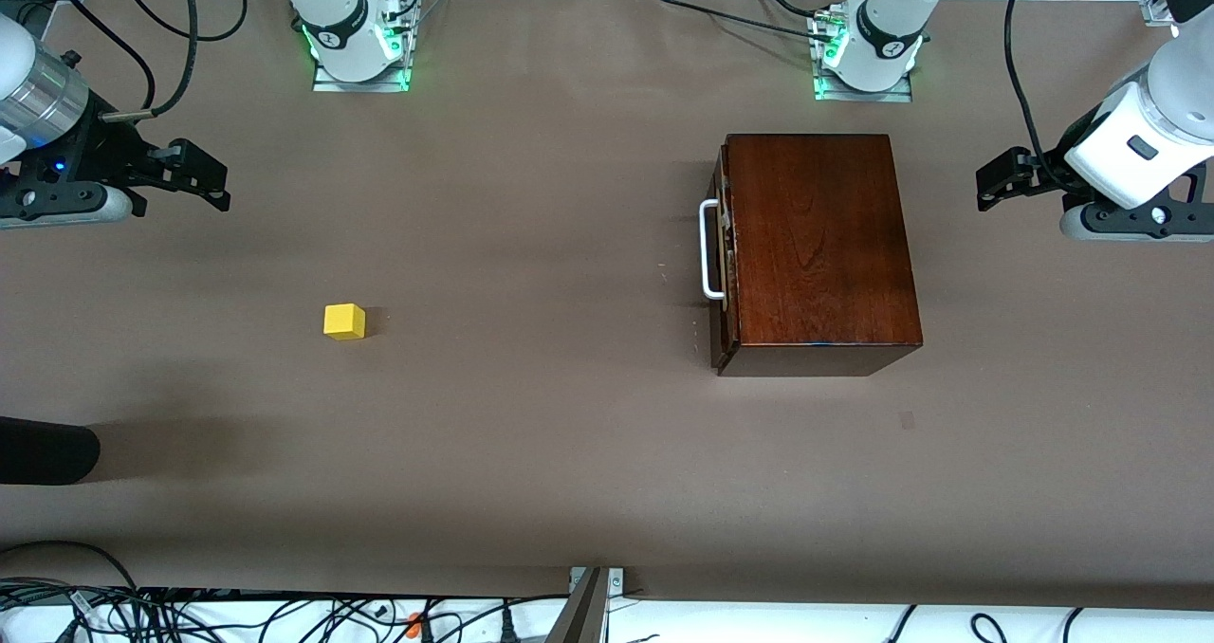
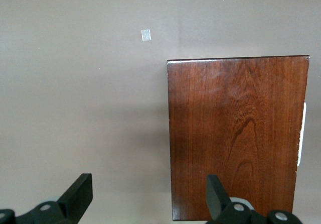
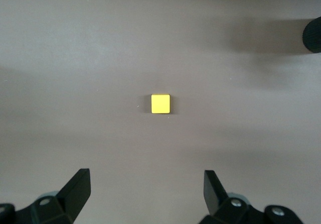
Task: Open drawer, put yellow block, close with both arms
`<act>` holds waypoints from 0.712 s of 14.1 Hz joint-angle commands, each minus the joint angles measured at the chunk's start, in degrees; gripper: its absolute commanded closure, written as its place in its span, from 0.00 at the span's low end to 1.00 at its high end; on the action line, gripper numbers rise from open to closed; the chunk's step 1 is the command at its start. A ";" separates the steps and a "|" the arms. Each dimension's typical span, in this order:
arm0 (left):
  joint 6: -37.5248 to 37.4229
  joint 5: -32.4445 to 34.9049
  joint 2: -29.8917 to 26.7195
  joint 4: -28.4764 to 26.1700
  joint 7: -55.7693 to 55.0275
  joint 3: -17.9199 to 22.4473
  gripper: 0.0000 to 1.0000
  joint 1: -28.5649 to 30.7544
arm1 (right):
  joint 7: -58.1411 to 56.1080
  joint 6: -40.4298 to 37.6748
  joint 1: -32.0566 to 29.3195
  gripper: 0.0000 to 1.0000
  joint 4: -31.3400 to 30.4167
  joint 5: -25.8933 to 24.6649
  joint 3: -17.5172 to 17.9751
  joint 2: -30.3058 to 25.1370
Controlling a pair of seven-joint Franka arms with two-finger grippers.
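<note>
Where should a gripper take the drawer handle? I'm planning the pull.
Grip the handle at the middle of its long white bar, coming from the side facing the right arm's end of the table. It is a U-shaped bar standing off the drawer front, so fingers can likely straddle it.

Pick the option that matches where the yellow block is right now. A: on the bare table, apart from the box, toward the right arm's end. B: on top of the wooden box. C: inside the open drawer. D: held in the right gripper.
A: the yellow block sits alone on the table, well apart from the wooden box, whose drawer is shut, and the open right gripper holds nothing.
</note>
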 commanded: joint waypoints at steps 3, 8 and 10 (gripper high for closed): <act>-1.08 -2.86 0.41 1.47 0.56 0.41 0.00 0.50 | -0.46 -0.56 -0.60 0.00 1.38 1.02 0.16 0.51; -1.78 -2.25 0.50 1.21 0.39 0.42 0.00 1.03 | -0.46 -0.56 -0.60 0.00 1.38 1.02 0.16 0.42; -5.10 -2.77 0.32 1.29 -0.31 -0.29 0.00 0.77 | -0.46 -0.56 -0.60 0.00 1.38 1.02 0.16 0.51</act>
